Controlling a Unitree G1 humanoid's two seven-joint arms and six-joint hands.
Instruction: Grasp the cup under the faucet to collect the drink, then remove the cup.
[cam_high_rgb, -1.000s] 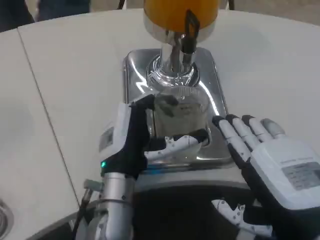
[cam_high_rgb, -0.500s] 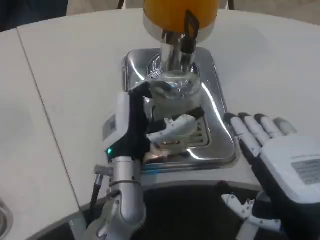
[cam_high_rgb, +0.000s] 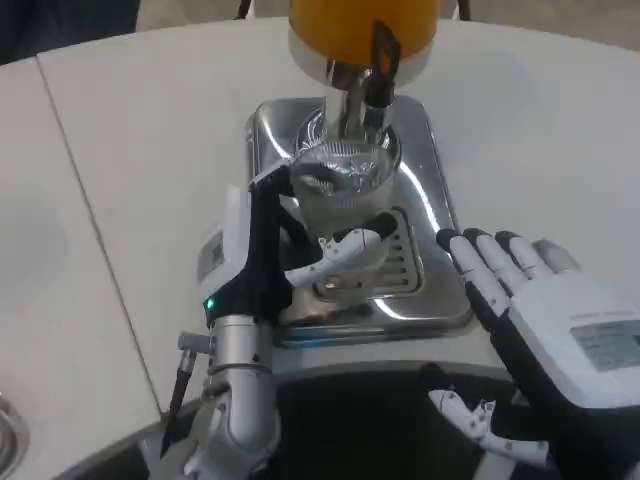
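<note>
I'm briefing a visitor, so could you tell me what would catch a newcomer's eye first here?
The orange drink dispenser at the top centre stands out most, above a shiny metal drip tray. Under its faucet, the left hand grips a clear cup. The right hand waits with fingers apart at the lower right.

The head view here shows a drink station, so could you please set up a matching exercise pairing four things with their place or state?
Things:
1. clear cup
2. left hand
3. right hand
4. drink tank

Places or states:
A. orange, at the top edge
B. open, at the tray's right, holding nothing
C. under the faucet, above the steel tray
D. wrapped around the cup

Pairs: 1-C, 2-D, 3-B, 4-A
</note>
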